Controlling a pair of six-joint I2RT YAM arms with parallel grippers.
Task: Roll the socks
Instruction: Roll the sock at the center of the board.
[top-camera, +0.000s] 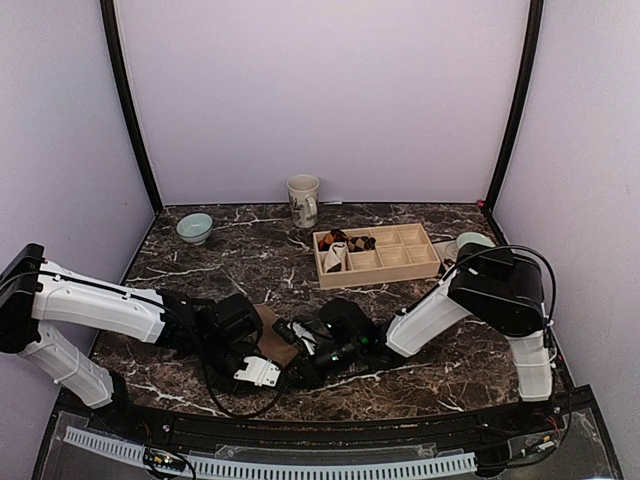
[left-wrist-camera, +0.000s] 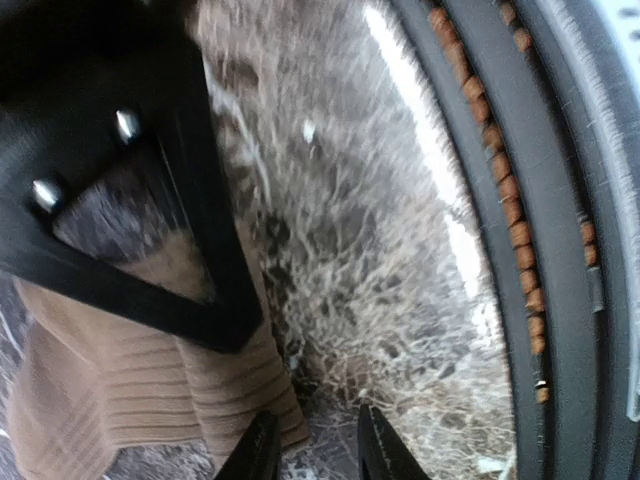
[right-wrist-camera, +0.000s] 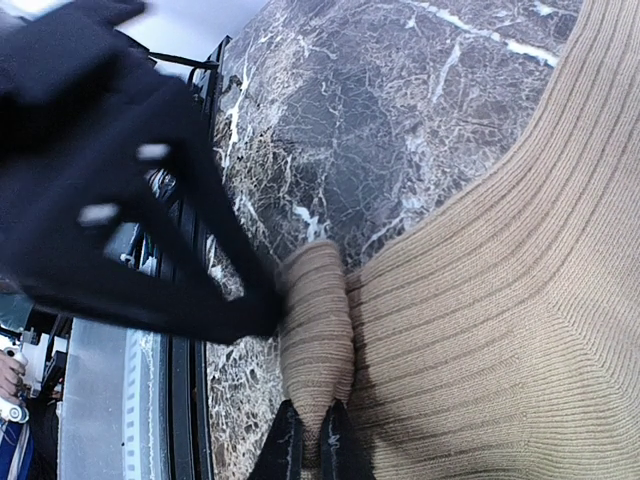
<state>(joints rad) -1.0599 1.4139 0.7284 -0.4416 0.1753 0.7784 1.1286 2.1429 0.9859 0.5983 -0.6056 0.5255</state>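
Note:
A plain tan ribbed sock (top-camera: 272, 332) lies flat on the marble table between the two arms. My right gripper (right-wrist-camera: 314, 447) (top-camera: 298, 342) is shut on a pinched-up fold of this sock (right-wrist-camera: 480, 330) at its edge. My left gripper (left-wrist-camera: 315, 452) (top-camera: 280, 368) hovers low over the sock's corner (left-wrist-camera: 120, 385), open, with bare marble between its fingertips; its left finger (left-wrist-camera: 255, 450) is at the sock's edge. A dark checked rolled sock (top-camera: 357, 241) sits in the wooden tray (top-camera: 400, 270).
The compartmented tray also holds a white rolled item (top-camera: 335, 260). A mug (top-camera: 303, 200) stands at the back middle, a teal bowl (top-camera: 195, 228) at the back left and another bowl (top-camera: 473, 241) at the right. The table's black front rim (left-wrist-camera: 520, 200) runs close by my left gripper.

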